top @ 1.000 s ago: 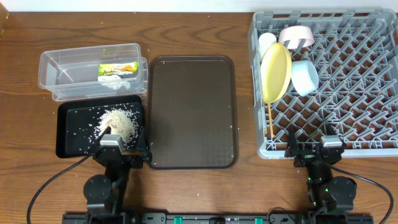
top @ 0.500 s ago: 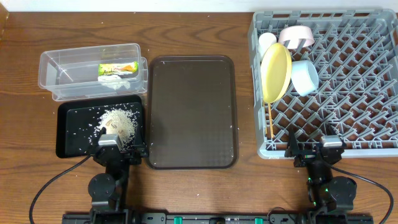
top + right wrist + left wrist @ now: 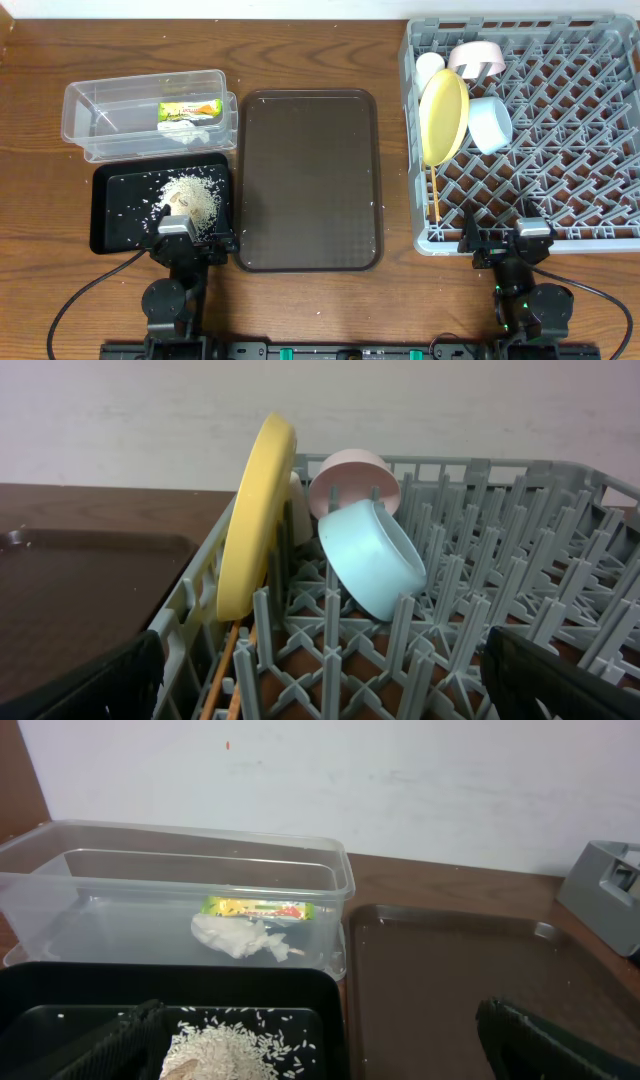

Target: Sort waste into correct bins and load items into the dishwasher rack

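Left gripper [image 3: 192, 243] was seen well above the near edge of the black tray [image 3: 110, 225], jaws wide apart, nothing held. Rice [image 3: 192, 196] was heaped in that tray's right half, with stray grains scattered to the left. Tub [image 3: 145, 112] was noted just beyond, with wrapper [image 3: 190, 110] and tissue [image 3: 240, 935] lying inside, touching.

Brown tray [image 3: 308, 180] was recorded at centre.

Right gripper [image 3: 505, 245] was placed at the near wall of the rack [image 3: 560, 130], jaws likewise spread, gripping nothing. In the rack's far left corner: plate [image 3: 444, 117] stood on edge, blue bowl [image 3: 489, 124] tilted just right of it, pink bowl [image 3: 476, 58] and cup [image 3: 429, 66] behind. Chopsticks [image 3: 435, 195] were laid on the lattice near the plate.
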